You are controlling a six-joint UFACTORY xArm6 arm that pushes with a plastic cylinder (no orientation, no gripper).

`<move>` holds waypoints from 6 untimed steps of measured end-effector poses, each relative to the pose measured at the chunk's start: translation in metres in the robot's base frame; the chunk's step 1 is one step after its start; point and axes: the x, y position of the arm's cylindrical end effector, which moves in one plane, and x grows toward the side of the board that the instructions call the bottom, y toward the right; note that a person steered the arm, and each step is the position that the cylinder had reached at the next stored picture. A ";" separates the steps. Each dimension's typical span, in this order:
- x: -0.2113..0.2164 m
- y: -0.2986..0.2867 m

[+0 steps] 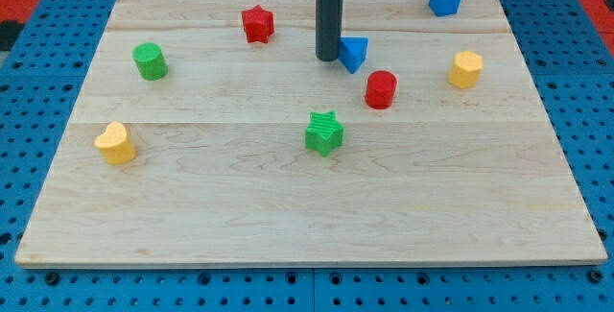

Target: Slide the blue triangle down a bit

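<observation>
My tip [328,59] sits just left of the blue triangle block [354,53]; the red cylinder block [381,89] lies nearer, to its right.

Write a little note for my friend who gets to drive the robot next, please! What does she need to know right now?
My tip is down on the board, right beside the blue triangle, on its side toward the view's left; whether they touch is hard to tell.
The red cylinder sits just below the triangle, toward the view's right, so a downward push could bump it.
The green star lies further down, near the middle.
Done: the tip is next to the triangle.
Left: get above the triangle, toward the view's top, and nudge it down a bit.
</observation>
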 end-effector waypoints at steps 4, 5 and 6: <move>-0.065 0.025; -0.031 0.030; -0.013 0.059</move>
